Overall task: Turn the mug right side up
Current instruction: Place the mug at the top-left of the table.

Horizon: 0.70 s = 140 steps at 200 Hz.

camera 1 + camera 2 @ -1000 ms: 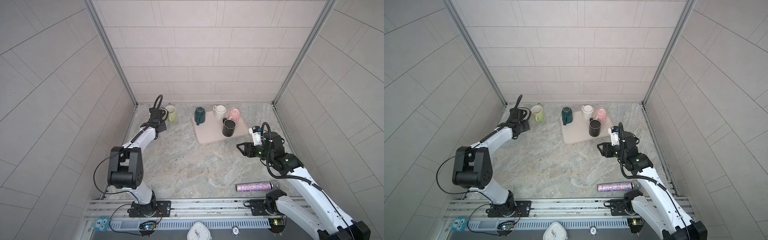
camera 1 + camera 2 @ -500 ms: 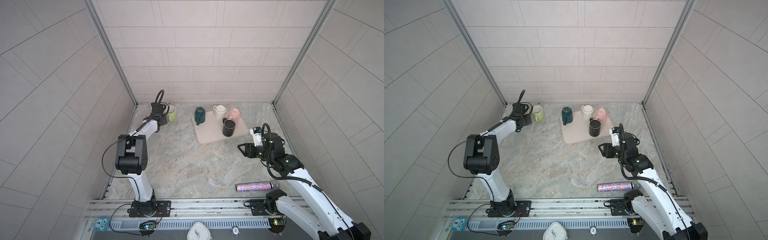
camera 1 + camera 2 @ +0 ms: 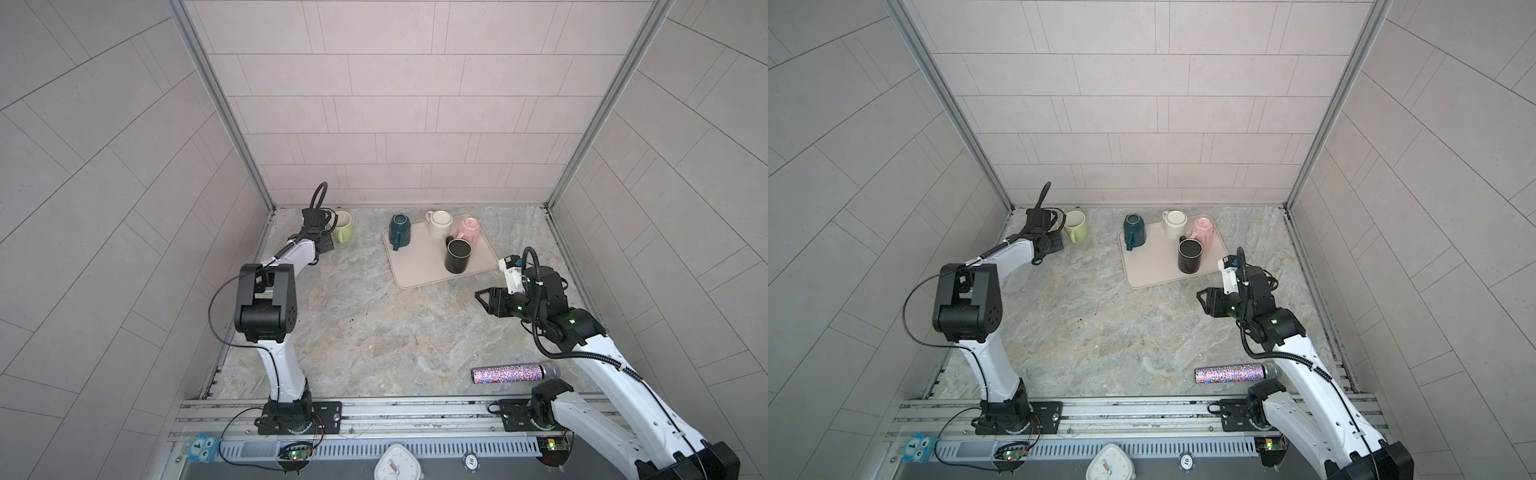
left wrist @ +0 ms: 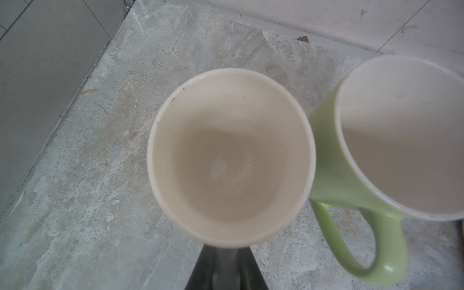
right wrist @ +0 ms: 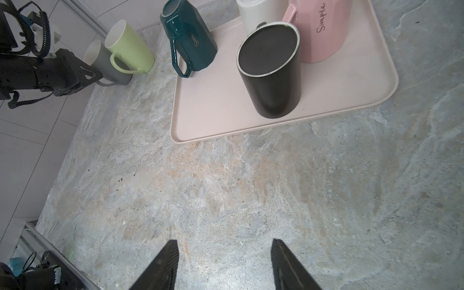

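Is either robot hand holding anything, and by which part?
The left gripper seems to grip the grey mug by its handle; the right gripper is open, empty.

Hiding the grey mug behind the left arm in both top views. Showing only its pale inside in the left wrist view, burying the handle under the rim and blurring the left gripper at the picture's edge, possibly pinching that handle. Cutting off the green mug there. Cropping the right gripper below its fingertips, plus the white mug and pink mug, in the right wrist view. Tucking one end of the glitter tube behind the right arm in a top view.
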Motion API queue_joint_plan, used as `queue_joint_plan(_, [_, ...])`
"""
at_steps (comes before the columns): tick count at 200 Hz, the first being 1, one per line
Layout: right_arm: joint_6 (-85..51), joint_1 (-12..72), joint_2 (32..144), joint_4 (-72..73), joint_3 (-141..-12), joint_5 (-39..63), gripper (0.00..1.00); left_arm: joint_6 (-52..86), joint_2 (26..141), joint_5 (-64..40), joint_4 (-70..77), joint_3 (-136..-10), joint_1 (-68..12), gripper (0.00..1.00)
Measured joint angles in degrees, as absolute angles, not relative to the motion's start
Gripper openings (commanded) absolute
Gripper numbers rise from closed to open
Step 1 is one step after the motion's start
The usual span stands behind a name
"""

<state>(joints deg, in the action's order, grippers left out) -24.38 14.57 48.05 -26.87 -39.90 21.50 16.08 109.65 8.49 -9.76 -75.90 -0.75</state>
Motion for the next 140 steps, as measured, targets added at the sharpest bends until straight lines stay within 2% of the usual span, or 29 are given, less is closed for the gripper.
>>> queue_joint_plan(11, [-24.4, 14.6, 48.1, -27.0, -39.8, 21.5, 0.62, 16.2, 109.7, 8.3, -9.6, -75.9, -0.8, 0.12])
queue_joint_plan(29, [-24.4, 14.6, 48.3, -27.0, -39.8, 21.5, 0.65, 16.5, 109.7, 7.9, -9.3, -75.9, -0.8, 0.42])
queue_joint_plan(42, [-24.2, 14.6, 48.7, -27.0, -39.8, 21.5, 0.66, 16.9, 109.7, 7.9, -8.3, -75.9, -0.8, 0.55])
queue_joint_plan(86, [-24.2, 14.6, 49.3, -27.3, -39.8, 21.6, 0.68, 18.5, 108.2, 7.4, -6.8, -75.7, -0.8, 0.79])
queue_joint_plan(113, [-24.2, 14.6, 49.3, -27.3, -39.8, 21.7, 0.68, 19.4, 103.8, 7.8, -7.3, -74.0, -0.8, 0.87])
queue_joint_plan(140, [-24.2, 14.6, 49.2, -27.2, -39.6, 21.8, 0.68, 19.6, 96.4, 8.9, -8.3, -71.8, -1.4, 0.87])
